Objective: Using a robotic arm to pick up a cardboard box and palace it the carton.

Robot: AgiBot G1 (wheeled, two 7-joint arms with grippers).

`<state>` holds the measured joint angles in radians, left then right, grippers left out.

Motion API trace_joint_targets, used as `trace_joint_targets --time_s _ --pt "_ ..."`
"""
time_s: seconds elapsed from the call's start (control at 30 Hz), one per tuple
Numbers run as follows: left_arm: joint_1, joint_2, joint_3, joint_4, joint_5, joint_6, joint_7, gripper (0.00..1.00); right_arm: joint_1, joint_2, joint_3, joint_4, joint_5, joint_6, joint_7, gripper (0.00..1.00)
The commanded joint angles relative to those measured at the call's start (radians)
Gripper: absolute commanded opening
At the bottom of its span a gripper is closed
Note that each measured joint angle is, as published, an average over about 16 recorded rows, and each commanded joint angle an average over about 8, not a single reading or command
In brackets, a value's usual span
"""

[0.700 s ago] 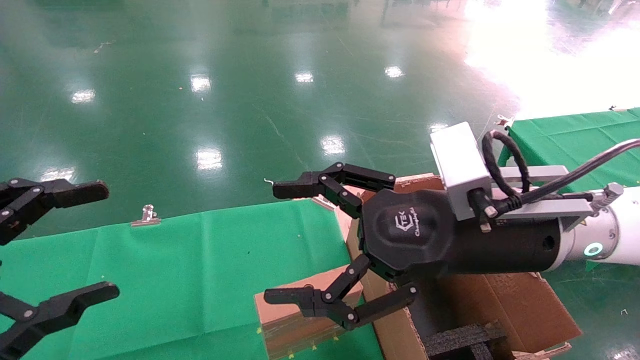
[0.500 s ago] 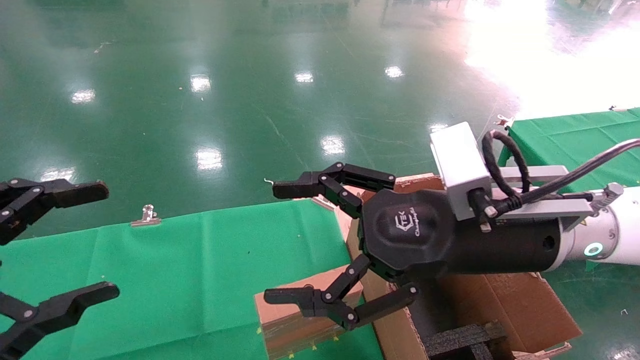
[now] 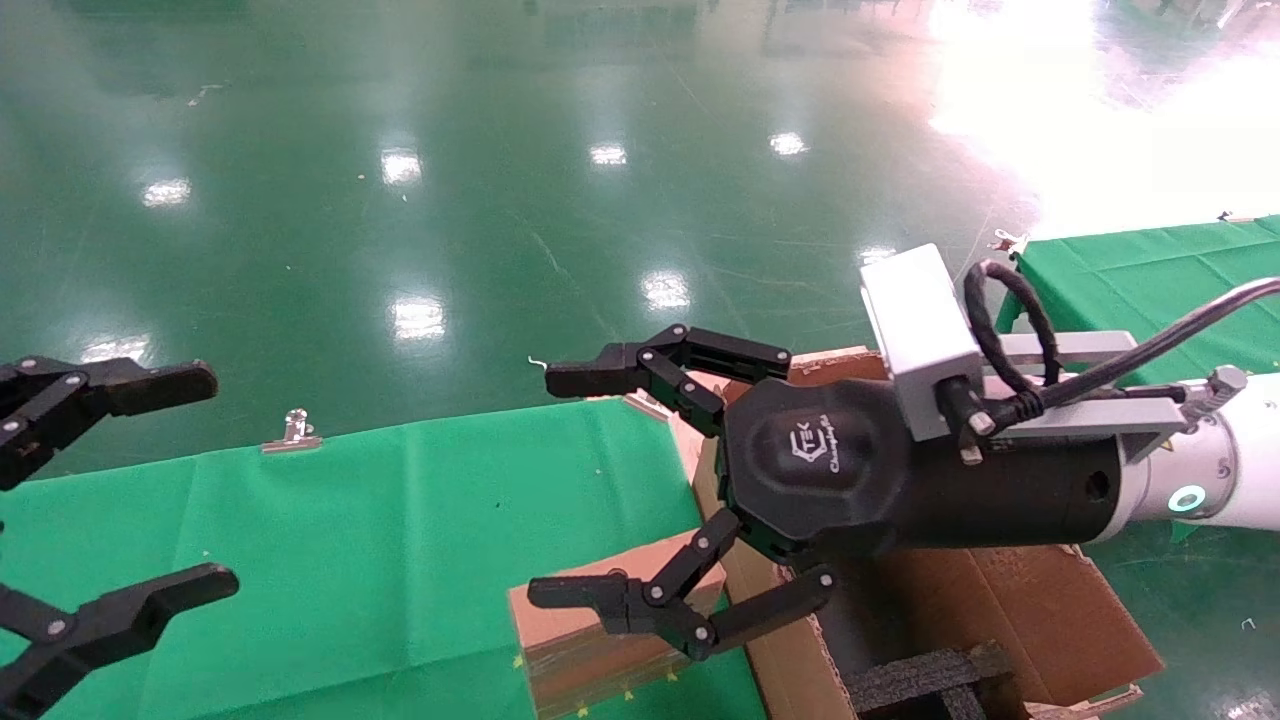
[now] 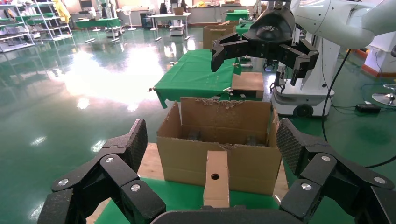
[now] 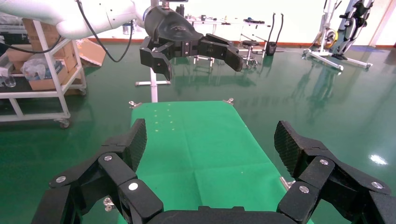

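Observation:
The robotic arm, white with a teal ring, reaches in from the right. Its right gripper is open and empty, hovering above the cardboard box and the near edge of the carton. The small brown cardboard box lies on the green cloth against the carton's side. In the left wrist view the box shows its round hole, in front of the carton with torn flaps. My left gripper is open and empty at the left, apart from the box. The box is out of the right wrist view.
The green-clothed table stretches left of the box, with a metal clip on its far edge. Black foam dividers sit inside the carton. A second green table stands behind at the right. Shiny green floor lies beyond.

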<state>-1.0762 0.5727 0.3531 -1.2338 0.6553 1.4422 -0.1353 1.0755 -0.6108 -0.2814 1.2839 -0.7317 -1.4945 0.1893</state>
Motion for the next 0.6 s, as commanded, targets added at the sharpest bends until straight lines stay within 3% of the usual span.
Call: trace_joint_targets --time_s 0.03,0.3,0.6 --pt "0.000 0.000 0.000 0.000 0.000 0.000 0.000 0.00 0.000 0.000 0.000 0.000 0.000 0.000 0.000 1.00" --pt "0.000 0.000 0.000 0.000 0.000 0.000 0.000 0.00 0.016 0.005 -0.017 -0.003 -0.041 -0.008 0.000 1.00" --pt "0.000 0.000 0.000 0.000 0.000 0.000 0.000 0.00 0.155 -0.008 -0.132 -0.020 -0.303 -0.049 0.032 1.00"
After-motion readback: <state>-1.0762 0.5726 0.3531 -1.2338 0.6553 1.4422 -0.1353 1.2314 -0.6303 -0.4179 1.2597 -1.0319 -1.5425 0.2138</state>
